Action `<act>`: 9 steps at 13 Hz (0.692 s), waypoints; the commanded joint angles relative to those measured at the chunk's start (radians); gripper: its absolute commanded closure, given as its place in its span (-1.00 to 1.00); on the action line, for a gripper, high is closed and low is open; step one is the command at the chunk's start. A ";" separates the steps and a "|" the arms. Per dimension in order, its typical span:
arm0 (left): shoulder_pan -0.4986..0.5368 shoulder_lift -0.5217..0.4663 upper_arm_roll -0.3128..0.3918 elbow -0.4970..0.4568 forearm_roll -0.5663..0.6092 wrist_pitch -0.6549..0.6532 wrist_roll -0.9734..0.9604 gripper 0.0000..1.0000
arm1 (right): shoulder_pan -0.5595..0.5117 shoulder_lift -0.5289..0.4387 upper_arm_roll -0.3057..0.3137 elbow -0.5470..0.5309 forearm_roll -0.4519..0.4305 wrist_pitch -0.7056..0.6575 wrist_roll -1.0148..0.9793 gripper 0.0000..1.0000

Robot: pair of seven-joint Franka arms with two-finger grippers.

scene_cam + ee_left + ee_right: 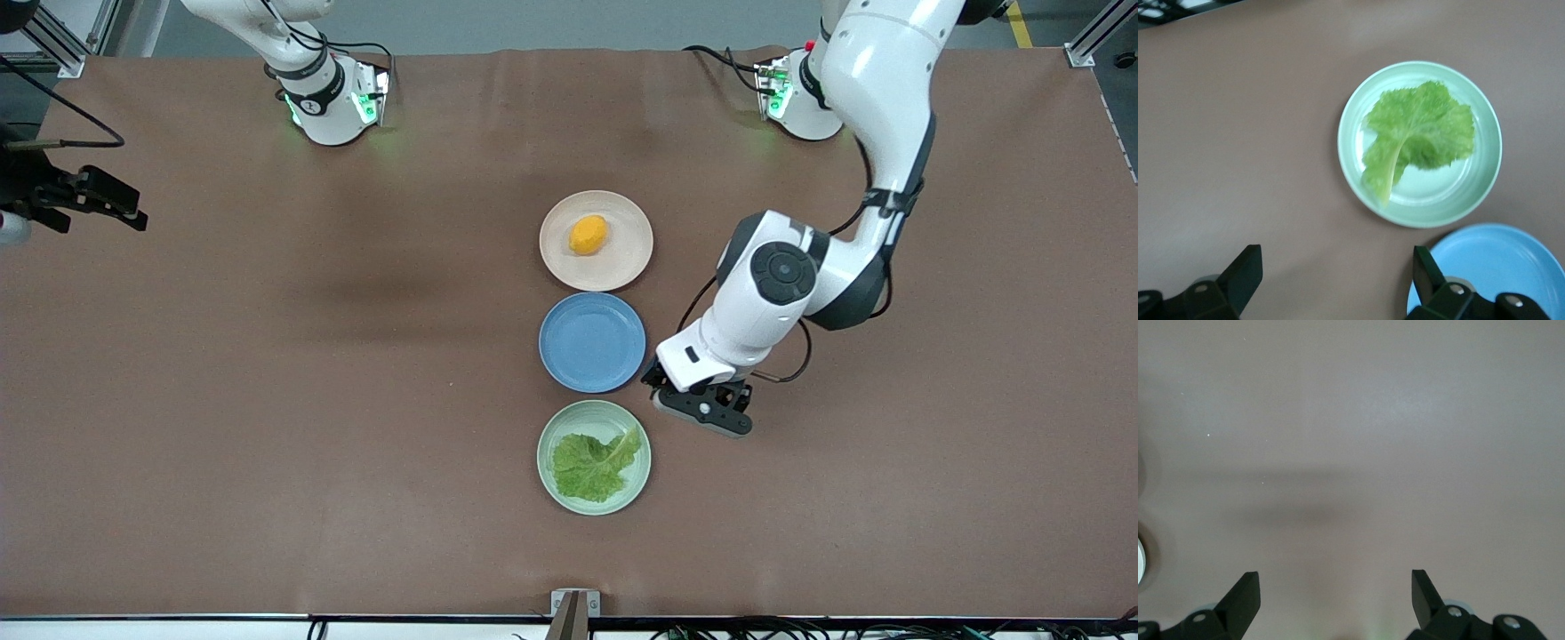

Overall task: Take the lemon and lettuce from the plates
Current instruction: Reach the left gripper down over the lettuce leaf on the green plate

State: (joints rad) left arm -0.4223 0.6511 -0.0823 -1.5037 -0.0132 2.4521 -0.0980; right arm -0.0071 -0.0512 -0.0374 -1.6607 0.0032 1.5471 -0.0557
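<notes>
Your left pincer (pixel 702 411) hangs spread over bare bench (pixel 267 400) just beside the green plate (pixel 553 436), w/ the lettuce (pixel 594 464) on it; lemon (pixel 588 235) sits on the pink plate (pixel 622 267). Risk: the flat leaf slips or a finger tips the rim. Right pincer (pixel 1335 603) waits spread, well apart.

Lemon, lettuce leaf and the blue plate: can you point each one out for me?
lemon (pixel 588 235), front view, middle of the fruit.
lettuce leaf (pixel 1421 130), left wrist view, the crinkled green blade beside the pale rib.
blue plate (pixel 591 342), front view, its bare middle.
</notes>
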 commanded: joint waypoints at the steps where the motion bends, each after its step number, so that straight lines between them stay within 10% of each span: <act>1: -0.047 0.096 0.009 0.112 -0.014 0.060 0.020 -0.88 | -0.004 0.117 0.001 0.047 -0.019 0.010 -0.001 -1.00; 9: -0.070 0.251 0.013 0.125 0.027 0.378 0.165 -0.38 | 0.166 0.148 0.016 0.000 0.120 -0.004 0.501 -1.00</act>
State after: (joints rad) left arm -0.4872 0.8718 -0.0763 -1.4130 -0.0094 2.8039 0.0438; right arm 0.1033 0.1141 -0.0224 -1.6328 0.0607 1.5414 0.3142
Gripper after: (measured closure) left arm 0.273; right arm 0.000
